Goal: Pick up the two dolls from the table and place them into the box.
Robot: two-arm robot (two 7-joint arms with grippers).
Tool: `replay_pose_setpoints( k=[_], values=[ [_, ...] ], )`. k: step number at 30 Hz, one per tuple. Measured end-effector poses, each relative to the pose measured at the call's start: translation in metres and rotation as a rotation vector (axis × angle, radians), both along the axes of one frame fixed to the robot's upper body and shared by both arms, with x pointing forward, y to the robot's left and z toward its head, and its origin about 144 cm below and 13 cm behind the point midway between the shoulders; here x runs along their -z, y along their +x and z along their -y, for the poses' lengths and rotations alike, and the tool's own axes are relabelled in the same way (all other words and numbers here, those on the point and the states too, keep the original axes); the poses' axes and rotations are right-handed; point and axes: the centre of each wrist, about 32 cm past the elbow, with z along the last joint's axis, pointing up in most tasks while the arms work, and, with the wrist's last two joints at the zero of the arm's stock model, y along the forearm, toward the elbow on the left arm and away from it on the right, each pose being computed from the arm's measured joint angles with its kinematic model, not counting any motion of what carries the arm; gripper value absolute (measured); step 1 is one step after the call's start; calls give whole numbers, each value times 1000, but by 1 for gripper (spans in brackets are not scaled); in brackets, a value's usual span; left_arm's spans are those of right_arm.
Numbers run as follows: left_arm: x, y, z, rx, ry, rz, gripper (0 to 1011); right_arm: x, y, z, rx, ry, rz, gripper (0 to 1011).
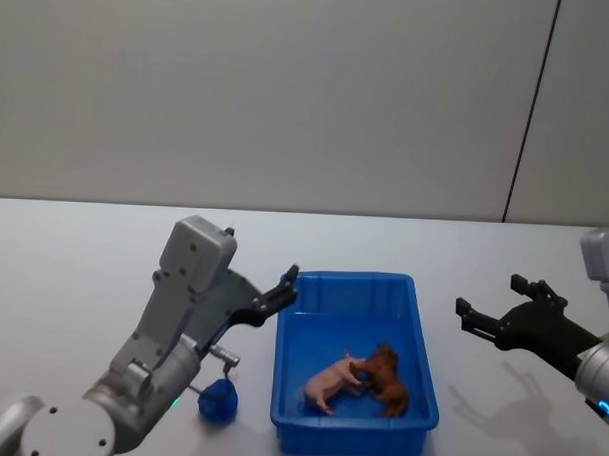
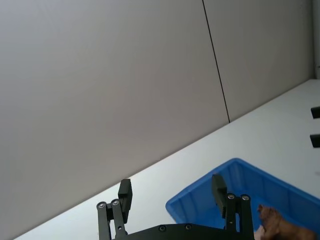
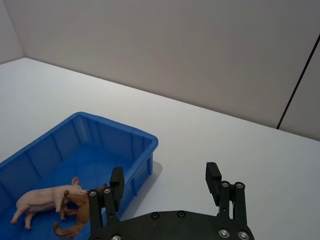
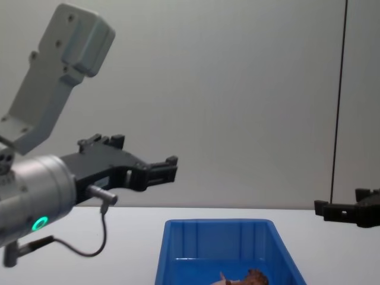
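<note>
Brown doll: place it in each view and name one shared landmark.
Head view: brown doll in the blue box, near right part, touching the pink doll.
Left wrist view: doll at lower right edge, in the box.
Right wrist view: doll at lower left, in the box.
Chest view: doll at bottom edge, in the box.
Shared landmark: the blue box.

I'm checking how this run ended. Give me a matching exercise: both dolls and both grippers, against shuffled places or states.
1 pink doll
2 brown doll
3 left gripper
4 right gripper

A open, over the table right of the box
B in the box, right of the other doll
C open, raised by the box's far left corner
D in the box, left of the other doll

Pairs: 1-D, 2-B, 3-C, 4-A
</note>
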Motion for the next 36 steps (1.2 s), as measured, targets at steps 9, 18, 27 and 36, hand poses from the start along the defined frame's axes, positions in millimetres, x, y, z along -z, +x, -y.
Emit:
replay_pose_setpoints(
  k=[9, 18, 27, 36],
  values=[
    [7, -14, -18, -33, 32, -91, 1002, 0, -1, 4, 6, -2, -1, 1001],
    [24, -27, -33, -69, 41, -188, 1001, 0, -1, 6, 9, -4, -1, 1001],
    [48, -32, -46, -87, 38, -281, 1001, 0, -1, 7, 10, -4, -1, 1001],
    [69, -28, -54, -78, 35, -353, 1001, 0, -1, 7, 11, -4, -1, 1001]
  ],
)
